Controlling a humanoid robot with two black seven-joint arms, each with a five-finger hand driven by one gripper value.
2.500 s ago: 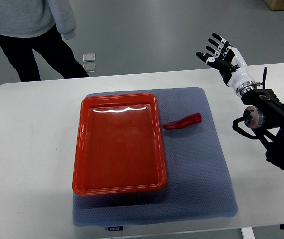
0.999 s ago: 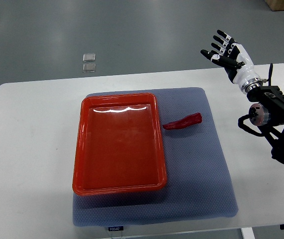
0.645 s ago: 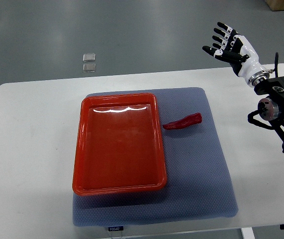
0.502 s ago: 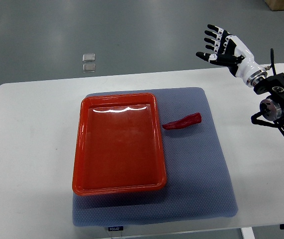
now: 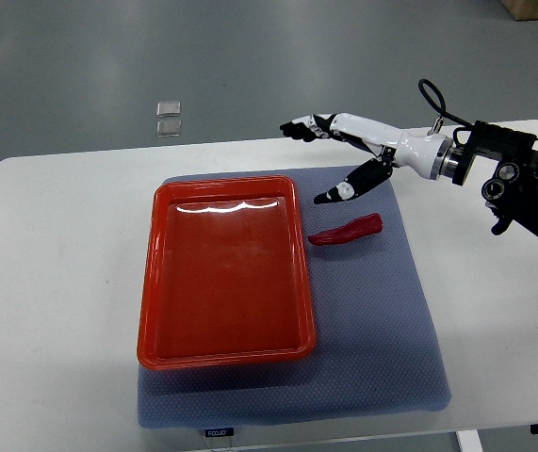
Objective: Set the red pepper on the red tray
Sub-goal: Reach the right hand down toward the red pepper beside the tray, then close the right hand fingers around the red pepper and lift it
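Nearest my side lies the blue mat (image 5: 382, 358) on the white table (image 5: 52, 282), and on it the red tray (image 5: 151, 282), bare inside, filling the mat's left half. Just beside the tray's right rim, apart from it and a little up from the middle of the mat, the red pepper (image 5: 346, 230) lies on its side, thick end to the right and thin tip pointing at the tray. To do this step well I would bring the hand down over the thick middle of the pepper, not the thin tip, with thumb on one long side and fingers on the other, and close only when both flank it, since I judge a curved, smooth thing like this will roll or skid on the mat if nudged from one side. The carry to the tray is short, so a low lift should do. Farther back, the right hand (image 5: 344, 155) reaches in from the right edge, forearm nearly level and stretched leftward above the mat's far edge. It is spread wide and holds nothing: the fingers (image 5: 308, 125) point left and the thumb (image 5: 344, 190) hangs down toward the pepper, near it but not touching. No left arm shows.
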